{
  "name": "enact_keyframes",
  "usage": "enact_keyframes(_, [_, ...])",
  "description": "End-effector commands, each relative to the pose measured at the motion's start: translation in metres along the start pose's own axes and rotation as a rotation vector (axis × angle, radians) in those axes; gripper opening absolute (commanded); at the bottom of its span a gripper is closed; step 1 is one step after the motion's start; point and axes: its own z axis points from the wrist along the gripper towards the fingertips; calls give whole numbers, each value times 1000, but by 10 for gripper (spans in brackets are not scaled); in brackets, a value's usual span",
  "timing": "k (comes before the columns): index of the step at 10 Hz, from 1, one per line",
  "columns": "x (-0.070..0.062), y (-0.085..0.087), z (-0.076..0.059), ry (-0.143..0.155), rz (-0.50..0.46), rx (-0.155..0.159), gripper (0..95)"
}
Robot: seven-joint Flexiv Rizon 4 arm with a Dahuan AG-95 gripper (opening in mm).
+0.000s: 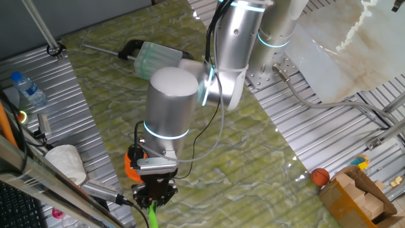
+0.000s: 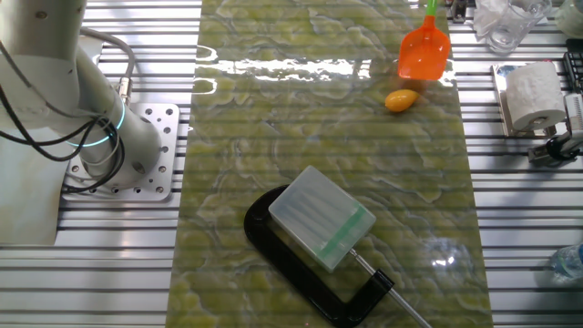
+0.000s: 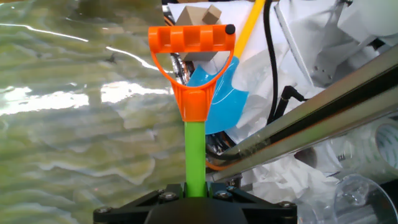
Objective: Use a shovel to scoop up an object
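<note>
the gripper [image 3: 196,191] is clenching the toy shovel [image 2: 424,50] by its green shaft, blade resting on the worktop [image 2: 273,118] just beside the yellow-orange oval [image 2: 401,99]. scooping is starting; next, sliding the blade under it.

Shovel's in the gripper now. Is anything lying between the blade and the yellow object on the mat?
Nothing visible does. In the other fixed view the shovel has its orange blade just short of the yellow object, only bare mat between. The clamp lies well off.
</note>
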Motion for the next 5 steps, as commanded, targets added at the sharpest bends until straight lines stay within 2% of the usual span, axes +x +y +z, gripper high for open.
enact_keyframes(1, [1, 0, 0, 2, -18, 0, 0])
enact_keyframes(2, [3, 0, 2, 12, -39, 4, 0])
enact_keyframes(5, [15, -6, 6, -22, -40, -1, 0])
